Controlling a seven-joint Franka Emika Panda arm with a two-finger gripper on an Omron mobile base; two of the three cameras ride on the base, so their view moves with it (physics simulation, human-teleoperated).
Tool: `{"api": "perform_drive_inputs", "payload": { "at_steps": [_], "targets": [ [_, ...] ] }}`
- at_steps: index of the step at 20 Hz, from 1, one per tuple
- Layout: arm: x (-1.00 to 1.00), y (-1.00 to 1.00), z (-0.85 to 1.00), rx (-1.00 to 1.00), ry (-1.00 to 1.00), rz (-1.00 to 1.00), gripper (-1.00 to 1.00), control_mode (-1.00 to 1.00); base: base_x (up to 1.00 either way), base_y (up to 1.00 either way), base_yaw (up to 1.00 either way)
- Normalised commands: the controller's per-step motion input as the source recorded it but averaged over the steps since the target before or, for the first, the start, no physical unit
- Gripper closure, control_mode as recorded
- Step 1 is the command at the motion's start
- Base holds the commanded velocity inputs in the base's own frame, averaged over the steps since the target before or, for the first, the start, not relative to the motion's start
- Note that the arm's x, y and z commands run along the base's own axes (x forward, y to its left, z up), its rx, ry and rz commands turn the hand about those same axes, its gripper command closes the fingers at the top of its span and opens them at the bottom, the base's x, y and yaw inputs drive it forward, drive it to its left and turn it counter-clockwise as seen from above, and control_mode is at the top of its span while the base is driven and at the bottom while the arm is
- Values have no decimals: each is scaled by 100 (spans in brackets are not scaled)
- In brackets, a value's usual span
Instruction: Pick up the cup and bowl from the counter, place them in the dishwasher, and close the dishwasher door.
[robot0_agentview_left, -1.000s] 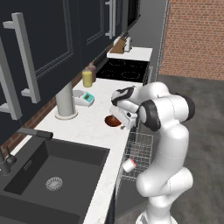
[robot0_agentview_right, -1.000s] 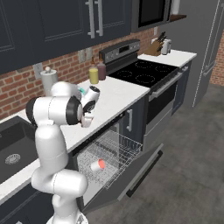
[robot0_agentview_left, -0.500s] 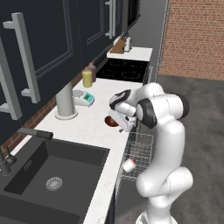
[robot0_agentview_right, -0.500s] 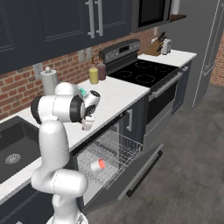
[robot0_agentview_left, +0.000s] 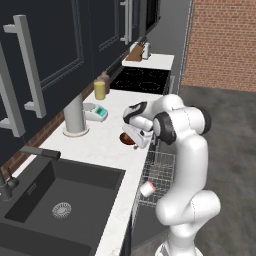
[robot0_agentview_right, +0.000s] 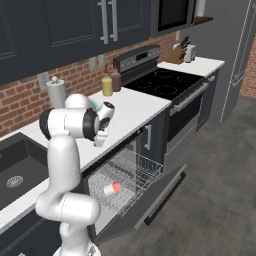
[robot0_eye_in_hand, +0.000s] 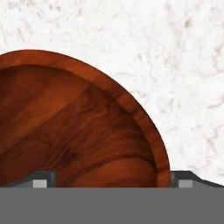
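Hanging low over the counter (robot0_agentview_left: 107, 145), the gripper (robot0_agentview_left: 134, 139) is seen just above the bowl (robot0_agentview_left: 127, 138). In the hand view the bowl (robot0_eye_in_hand: 74, 131) is very close, with its red-brown wood inside facing up. The two fingers are spread wide apart, one fingertip (robot0_eye_in_hand: 41, 178) over the inside of the bowl and the other (robot0_eye_in_hand: 183, 178) just outside its rim. The rim is between the two tips. Nothing is held, and it cannot be told if the tips touch the bowl.

The bowl is sat on the white counter, near its front edge and right above the dishwasher (robot0_agentview_right: 125, 185). The dishwasher door (robot0_agentview_right: 155, 197) is folded down and open. The wire rack (robot0_agentview_right: 131, 175) is pulled out. The cup (robot0_agentview_right: 111, 188) is lying on its side in the rack, with its pink inside showing. In the left base view the cup (robot0_agentview_left: 147, 188) is seen low in the rack too.

A tall grey cylinder (robot0_agentview_left: 75, 116) is stood farther back on the counter, and a yellow jar (robot0_agentview_left: 100, 90) is near the stove (robot0_agentview_left: 140, 79). A black sink (robot0_agentview_left: 55, 200) is set into the counter at the other end.
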Motion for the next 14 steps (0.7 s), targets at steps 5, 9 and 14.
{"api": "perform_drive_inputs", "payload": {
  "at_steps": [5, 9, 14],
  "targets": [
    [19, -2, -26, -5, 0, -6, -100, -100, 0, 0, 0],
    [1, -2, -33, -9, 0, -8, 100, -100, 0, 0, 0],
    [0, -10, -25, -9, 0, -9, 100, -100, 0, 0, 0]
  ]
}}
